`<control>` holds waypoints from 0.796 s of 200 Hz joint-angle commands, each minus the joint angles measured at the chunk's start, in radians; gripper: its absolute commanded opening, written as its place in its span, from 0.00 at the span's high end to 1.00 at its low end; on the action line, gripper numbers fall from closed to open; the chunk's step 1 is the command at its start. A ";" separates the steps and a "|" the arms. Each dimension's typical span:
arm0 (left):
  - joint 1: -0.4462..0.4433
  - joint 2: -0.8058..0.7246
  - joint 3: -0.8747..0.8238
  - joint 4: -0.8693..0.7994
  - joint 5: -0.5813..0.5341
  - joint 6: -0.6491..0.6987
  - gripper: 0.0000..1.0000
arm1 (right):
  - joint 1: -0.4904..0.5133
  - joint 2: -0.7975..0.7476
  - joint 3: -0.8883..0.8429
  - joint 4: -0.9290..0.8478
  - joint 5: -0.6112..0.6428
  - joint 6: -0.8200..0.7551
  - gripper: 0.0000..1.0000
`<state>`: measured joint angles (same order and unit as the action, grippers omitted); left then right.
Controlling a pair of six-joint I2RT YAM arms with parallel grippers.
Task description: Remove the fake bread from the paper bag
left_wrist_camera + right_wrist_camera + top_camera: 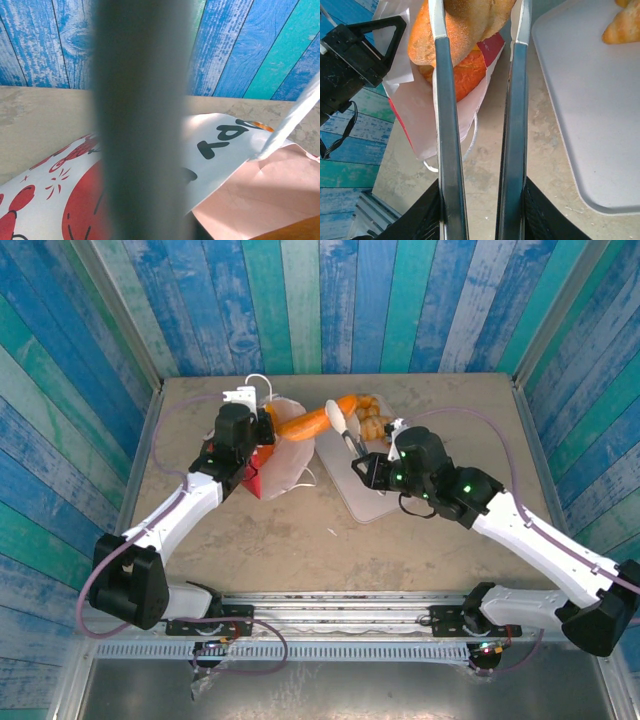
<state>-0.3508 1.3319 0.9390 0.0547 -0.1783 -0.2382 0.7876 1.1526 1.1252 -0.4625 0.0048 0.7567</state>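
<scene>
On the beige surface (300,540), the pale tray (372,498) lies just right of the paper bag (288,465). The right fingers (446,100) stand narrow, gripping tongs that hold the fake bread (305,424), a long orange loaf reaching from bag to tray. The left fingers (142,125) are closed together at the bag's far rim; whether they pinch paper I cannot tell. More pastries (375,422) sit at the tray's far end

left arm (185,502): white links, black joint housings | right arm (520,530): same, small green lights (463,484) | bases (130,580): bulky black blocks | cables (152,448): lilac, looping beside each arm | right gripper (479,20): black fingers, holding long silver-grey tongs
</scene>
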 commanded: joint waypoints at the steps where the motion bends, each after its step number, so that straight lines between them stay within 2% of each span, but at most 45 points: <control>1: 0.001 -0.027 -0.015 -0.008 -0.033 0.016 0.92 | -0.005 -0.078 0.063 -0.020 0.046 -0.043 0.74; 35: 0.002 -0.029 -0.012 -0.017 -0.039 0.017 0.93 | -0.008 -0.136 0.132 -0.171 0.073 -0.074 0.74; 78: 0.001 -0.055 -0.028 -0.020 -0.017 0.015 0.93 | -0.016 -0.168 0.291 -0.518 0.190 -0.129 0.74; 108: 0.002 -0.067 -0.023 -0.027 0.008 0.010 0.93 | -0.046 -0.117 0.428 -0.772 0.266 -0.177 0.73; 159: 0.002 -0.071 -0.007 -0.049 0.040 0.001 0.92 | -0.061 0.017 0.509 -0.960 0.341 -0.270 0.75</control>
<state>-0.3508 1.3155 0.9211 0.0380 -0.1532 -0.2340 0.7311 1.1107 1.6005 -1.2953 0.2672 0.5587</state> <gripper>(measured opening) 0.076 0.348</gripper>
